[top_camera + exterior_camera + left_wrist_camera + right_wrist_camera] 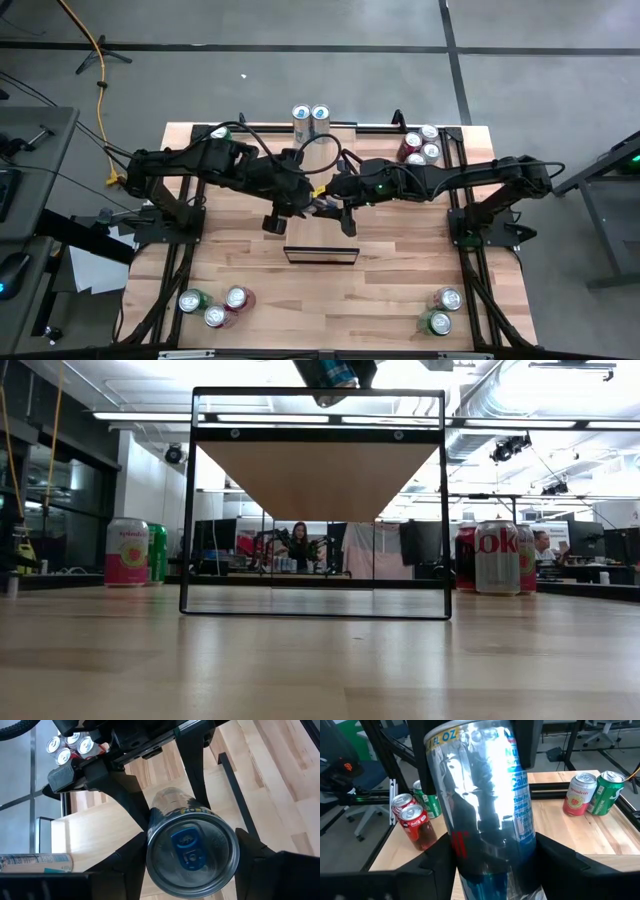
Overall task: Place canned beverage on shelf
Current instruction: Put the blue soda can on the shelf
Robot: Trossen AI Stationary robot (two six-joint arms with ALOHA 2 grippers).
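A slim silver-and-blue beverage can (190, 845) (480, 795) hangs roughly upright over the middle of the table, above the shelf (320, 238), whose pale panel shows from below in the low view (320, 480). Both grippers are on the can. My left gripper (192, 846) (308, 196) comes from the left and is shut near the can's top. My right gripper (495, 847) (336, 192) comes from the right and is shut lower on the body. Only the can's lower end (335, 372) shows above the shelf's top in the low view. My left gripper pinches the can's upper wall just under the rim (151, 847) between its two fingers. The fingers slant down from the table's left side, across the can. The can is lifted clear, its tab end up. My right gripper pinches the can's lower body (465, 855) between its two fingers, one on each side. It comes nearly level from the table's right side, across the can. The can stands upright in the hold, clear of the shelf.
Two cans (311, 118) stand at the far edge, in line with the shelf. More cans stand in groups at the far right (420, 146), near left (215, 305) and near right (440, 310), with a green one at the far left (220, 132). People sit in the room beyond.
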